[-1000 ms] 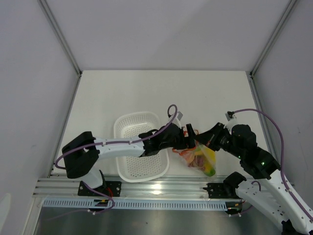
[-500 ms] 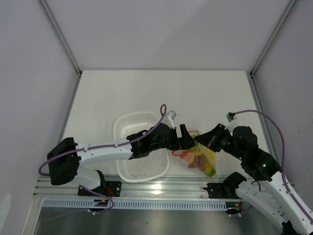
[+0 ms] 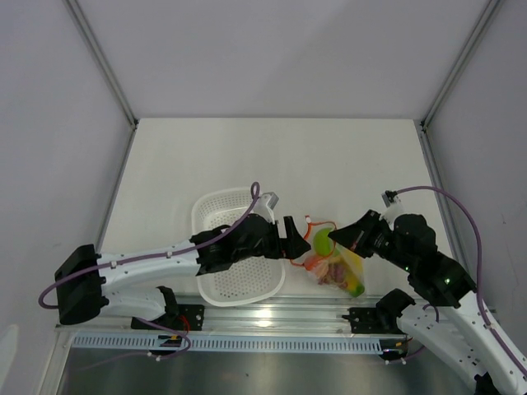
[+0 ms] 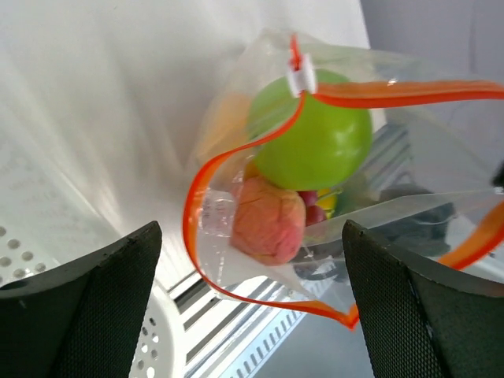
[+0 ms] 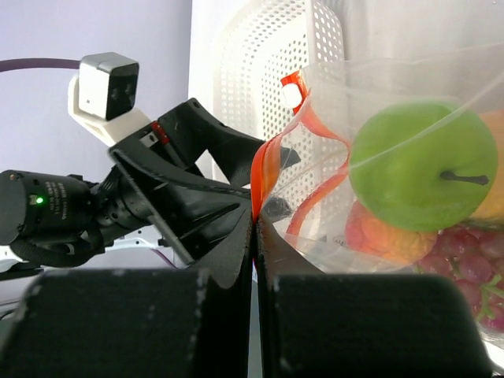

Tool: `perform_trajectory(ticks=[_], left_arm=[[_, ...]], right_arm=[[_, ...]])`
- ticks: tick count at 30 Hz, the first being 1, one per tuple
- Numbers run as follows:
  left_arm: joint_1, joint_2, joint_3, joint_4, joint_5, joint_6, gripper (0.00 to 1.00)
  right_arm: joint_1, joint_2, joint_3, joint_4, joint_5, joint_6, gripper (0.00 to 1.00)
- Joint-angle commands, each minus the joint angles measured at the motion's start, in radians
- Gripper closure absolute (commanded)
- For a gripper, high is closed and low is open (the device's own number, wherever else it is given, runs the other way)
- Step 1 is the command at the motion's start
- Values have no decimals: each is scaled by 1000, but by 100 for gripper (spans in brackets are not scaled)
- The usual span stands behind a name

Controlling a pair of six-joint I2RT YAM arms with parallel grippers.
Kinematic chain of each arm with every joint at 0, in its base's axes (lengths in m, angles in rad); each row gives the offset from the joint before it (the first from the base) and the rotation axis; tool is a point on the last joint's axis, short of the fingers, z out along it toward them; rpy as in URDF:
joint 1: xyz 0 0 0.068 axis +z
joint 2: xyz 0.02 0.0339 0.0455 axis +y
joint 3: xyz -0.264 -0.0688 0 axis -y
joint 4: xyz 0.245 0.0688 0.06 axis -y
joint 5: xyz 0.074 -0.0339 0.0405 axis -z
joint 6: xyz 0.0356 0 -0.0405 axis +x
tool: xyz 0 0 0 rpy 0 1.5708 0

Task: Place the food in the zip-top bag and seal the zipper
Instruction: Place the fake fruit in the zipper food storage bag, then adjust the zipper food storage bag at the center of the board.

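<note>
Right gripper (image 5: 253,224) clenched on the orange zipper strip (image 5: 268,169) of the bag (image 5: 409,87), whose mouth gapes. Left gripper (image 4: 250,252) released, jaws spread wide and empty, with the bag's mouth just ahead of it. Green apple (image 4: 315,142), peach (image 4: 268,220) and grapes (image 5: 465,252) sit inside the bag, between the two grippers.

A white table (image 3: 288,156) bears a perforated basket (image 3: 216,212), the zip-top bag (image 3: 339,273) beside it.
</note>
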Motion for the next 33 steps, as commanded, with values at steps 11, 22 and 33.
perform_trajectory(ticks=[11,22,33], left_arm=[[16,115,-8,39,65,76,47],[25,181,9,69,108,62,64],[25,159,32,102,213,74,100]], right_arm=[[-4,-41,37,-41,-3,-43,100],[-4,-52,40,-52,4,-48,100],[-4,-41,46,-71,29,-63,100]])
